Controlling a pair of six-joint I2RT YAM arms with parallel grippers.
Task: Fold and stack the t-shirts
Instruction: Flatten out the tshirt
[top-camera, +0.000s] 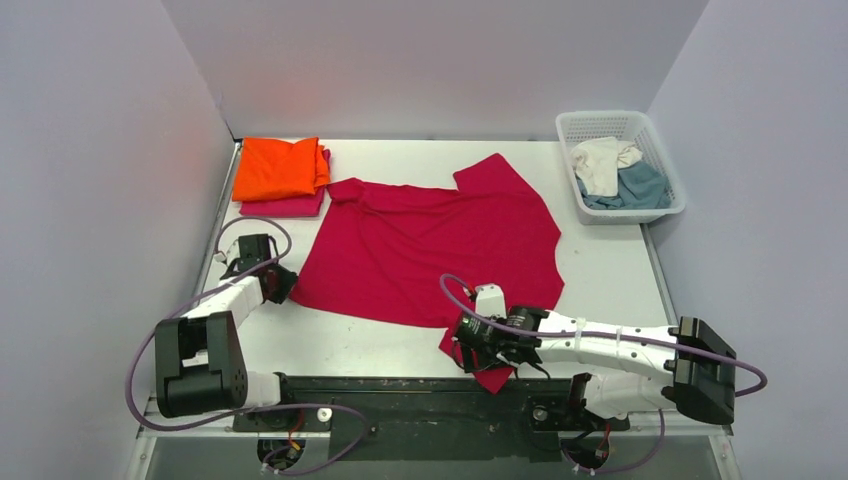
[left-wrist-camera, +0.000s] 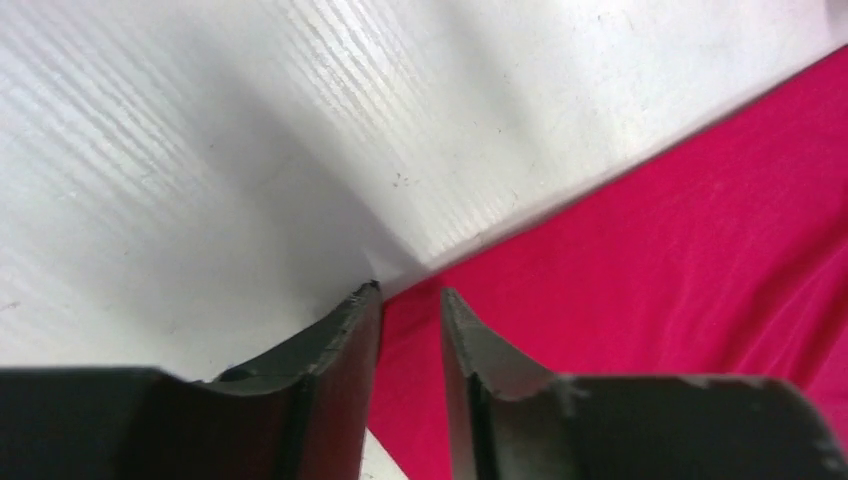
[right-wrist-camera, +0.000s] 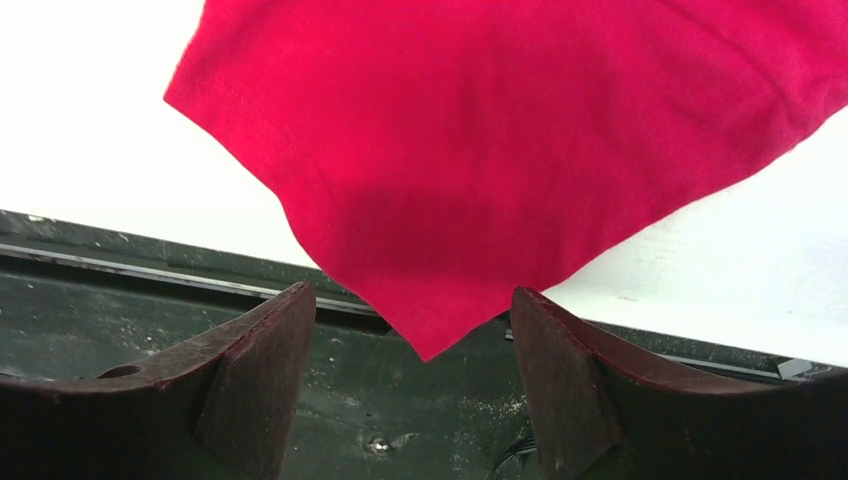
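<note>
The crimson red t-shirt (top-camera: 440, 240) lies spread out flat in the middle of the table. My left gripper (top-camera: 281, 284) is at its near left corner. In the left wrist view the gripper (left-wrist-camera: 405, 293) has its jaws a narrow gap apart, astride that corner of the red cloth (left-wrist-camera: 650, 260). My right gripper (top-camera: 472, 354) is open at the shirt's near right corner. In the right wrist view the gripper (right-wrist-camera: 412, 308) has the tip of the red cloth (right-wrist-camera: 480, 150) hanging over the table's front edge between its fingers, untouched. The folded orange t-shirt (top-camera: 278, 166) lies on the folded magenta t-shirt (top-camera: 285, 207) at the back left.
A white lattice basket (top-camera: 640, 130) at the back right holds the cream t-shirt (top-camera: 600, 162) and the teal t-shirt (top-camera: 640, 187). The dark mounting rail (top-camera: 400, 395) runs along the table's front edge. Grey walls close in both sides and the back.
</note>
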